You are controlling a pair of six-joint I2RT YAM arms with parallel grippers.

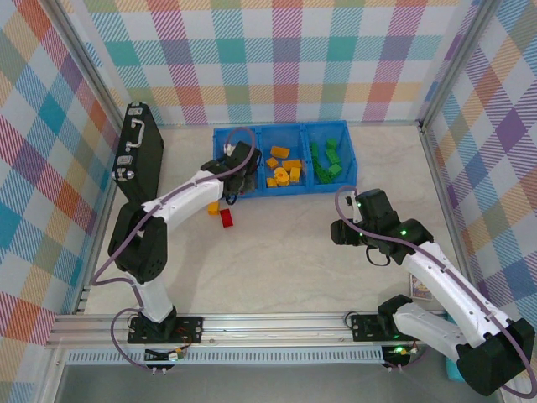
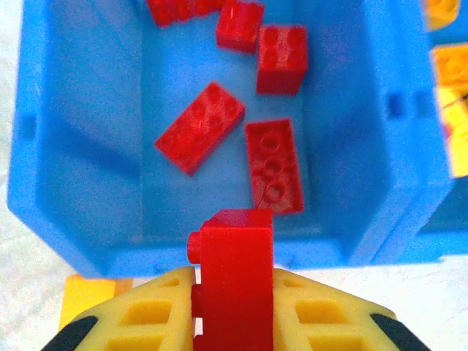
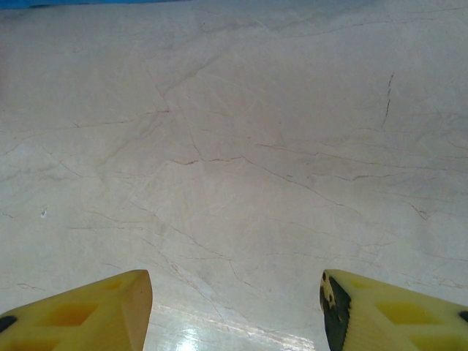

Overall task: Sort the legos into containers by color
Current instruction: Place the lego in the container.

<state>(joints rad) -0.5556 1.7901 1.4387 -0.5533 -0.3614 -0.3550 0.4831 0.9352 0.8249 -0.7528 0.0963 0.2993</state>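
My left gripper (image 2: 234,276) is shut on a red lego (image 2: 235,248), held upright just in front of the near wall of the blue bin's (image 1: 284,129) left compartment (image 2: 80,146). Several red legos (image 2: 199,126) lie in that container. In the top view my left gripper (image 1: 236,180) is at the bin's front left. The middle compartment holds yellow-orange legos (image 1: 284,168), the right one green legos (image 1: 327,159). On the table lie a loose red lego (image 1: 226,218) and an orange one (image 1: 213,207). My right gripper (image 3: 234,292) stands open over bare table, also seen from above (image 1: 339,232).
A black case (image 1: 138,159) with metal latches stands along the left wall. A small card (image 1: 419,287) lies by the right arm. Plaid walls enclose the table on three sides, and a metal rail (image 1: 277,326) runs along its front edge.
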